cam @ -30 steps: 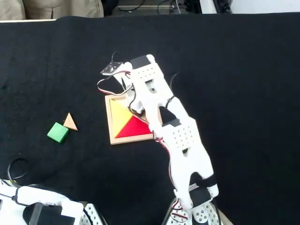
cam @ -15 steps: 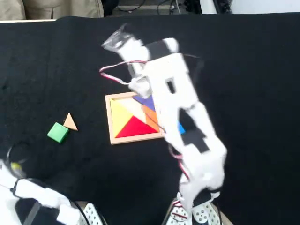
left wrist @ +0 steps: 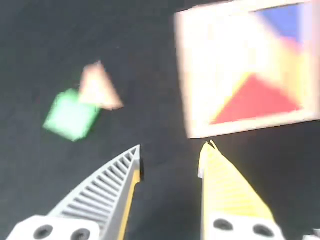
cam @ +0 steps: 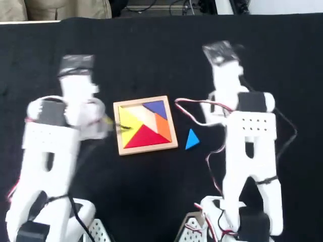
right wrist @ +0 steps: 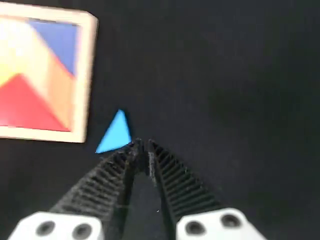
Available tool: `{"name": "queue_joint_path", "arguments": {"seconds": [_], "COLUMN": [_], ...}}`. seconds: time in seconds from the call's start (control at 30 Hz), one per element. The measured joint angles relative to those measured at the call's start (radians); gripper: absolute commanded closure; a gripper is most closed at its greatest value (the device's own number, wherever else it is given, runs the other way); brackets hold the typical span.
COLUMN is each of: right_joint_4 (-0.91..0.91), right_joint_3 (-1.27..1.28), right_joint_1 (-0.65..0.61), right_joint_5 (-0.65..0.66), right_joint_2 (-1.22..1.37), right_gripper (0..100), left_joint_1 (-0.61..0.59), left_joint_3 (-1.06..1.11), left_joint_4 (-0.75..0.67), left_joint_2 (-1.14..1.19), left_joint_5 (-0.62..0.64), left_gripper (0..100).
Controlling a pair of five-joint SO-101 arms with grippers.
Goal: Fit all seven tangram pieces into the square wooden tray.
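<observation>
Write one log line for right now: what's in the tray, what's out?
tray: four pieces in | out: blue triangle, green square, tan triangle | left gripper open | right gripper shut

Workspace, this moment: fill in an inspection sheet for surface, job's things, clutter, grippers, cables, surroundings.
Surface: black cloth over the table.
Job's things: square wooden tray holds four coloured pieces; blue triangle on the cloth beside it; green square and tan triangle side by side, apart from the tray.
Clutter: nothing seen.
Grippers: left gripper open, empty; right gripper shut, empty, beside the blue triangle.
Cables: red-and-white wires loop off the right arm.
Surroundings: cables, beige fabric beyond the far edge.
</observation>
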Motion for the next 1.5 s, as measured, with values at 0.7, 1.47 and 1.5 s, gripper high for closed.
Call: {"name": "queue_joint_path", "arguments": {"seconds": [0.7,1.47,1.5], "right_joint_4": [-0.327,-0.376,-0.376], "right_joint_3": [0.29,0.135,0.135], "right_joint_1": [0.508,0.539,0.539], "right_joint_5": [-0.19,-0.233,-0.233], "right_joint_2": [0.0,0.298,0.298], "right_gripper": [98.7,98.8,98.8], "left_joint_1": [0.463,0.559,0.56], "left_joint_3": [-0.091,-0.42,-0.427], "left_joint_4": [-0.482,-0.535,-0.532], "left_joint_2": [0.545,1.019,1.039], "left_joint_5": [0.535,0.394,0.394], "left_gripper": [79,76,76]}}
